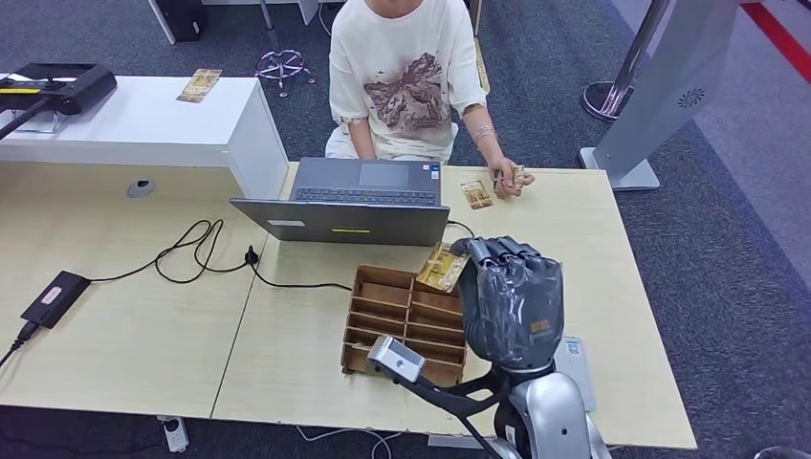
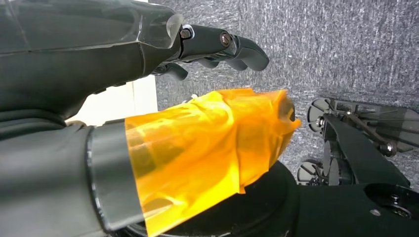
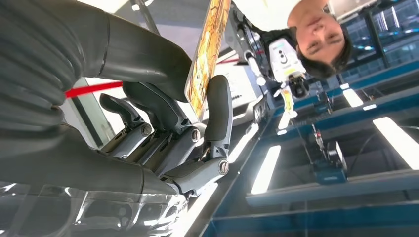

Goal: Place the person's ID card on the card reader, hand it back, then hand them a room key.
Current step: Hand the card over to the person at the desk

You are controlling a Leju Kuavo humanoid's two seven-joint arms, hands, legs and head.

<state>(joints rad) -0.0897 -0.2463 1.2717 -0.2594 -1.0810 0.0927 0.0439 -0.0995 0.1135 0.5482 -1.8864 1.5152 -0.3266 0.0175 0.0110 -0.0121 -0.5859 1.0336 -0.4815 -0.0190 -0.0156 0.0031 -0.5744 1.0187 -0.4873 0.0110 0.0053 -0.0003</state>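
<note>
My right hand [image 1: 510, 298] is raised over the near right part of the desk, above a wooden compartment tray [image 1: 381, 316]. It pinches a golden patterned card [image 1: 442, 267] between thumb and finger; in the right wrist view the card [image 3: 207, 54] stands edge-on against the thumb. A person [image 1: 402, 76] sits across the desk, holding a small card [image 1: 516, 176] in one hand. Another card [image 1: 475, 194] lies on the desk beside that hand. A black power adapter with a cable [image 1: 54, 297] lies at the desk's left. My left hand [image 2: 99, 74] hangs over grey carpet, fingers [image 2: 222, 44] apart, holding nothing.
An open grey laptop [image 1: 354, 201] stands mid-desk with a black cable [image 1: 201, 249] looping left. A white counter [image 1: 143, 124] at the back left carries a black device [image 1: 57, 86] and a card [image 1: 199, 84]. A white flat object [image 1: 576, 368] lies near my right arm.
</note>
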